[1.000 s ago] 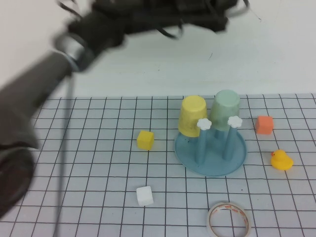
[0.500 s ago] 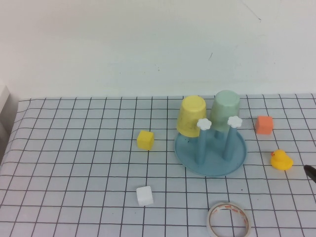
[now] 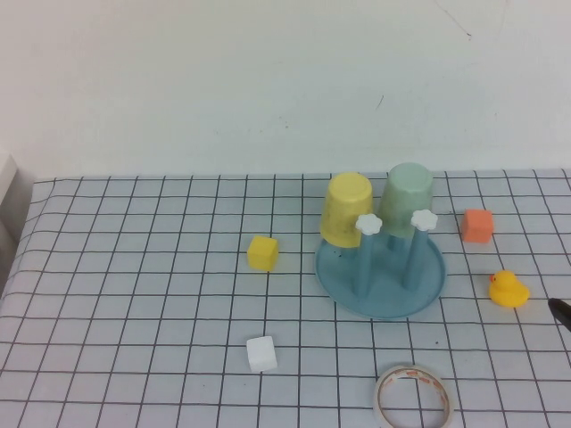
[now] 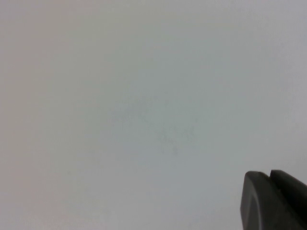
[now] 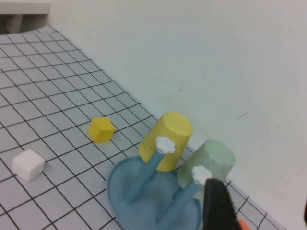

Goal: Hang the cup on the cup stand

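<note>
Nearest the robot on the gridded surface [image 3: 134, 357] lies a roll of tape [image 3: 412, 399], with a white cube [image 3: 260, 353] to its left and, further in, a yellow cube [image 3: 262, 252] and a yellow duck [image 3: 508, 289]. Only a dark tip of the right gripper [image 3: 561, 310] shows at the right edge of the high view; in its own wrist view its jaws stand partly open with nothing between them, low beside the cup stand [image 3: 426, 299]. The left gripper [image 4: 274, 199] is off the surface, facing a blank wall, its jaws pressed together and empty. Behind the two free front pegs, the cup [image 3: 407, 198] sits upside down at the stand's far right, just beside the yellow cup [image 3: 345, 208]; presumably each is over a rear peg, though those pegs are hidden. The cup's long axis leans a little off upright, closed base up and tilted away toward the wall, open mouth down toward the tray. It looks like thin, stiff plastic: light, smooth and likely slippery, easy to knock off if nudged. If it needed reseating, the tapered wall near the base, away from the yellow cup, looks the best place to pinch. An orange block [image 3: 477, 225] lies right of the stand. Judged from this, the hanging looks done.
</note>
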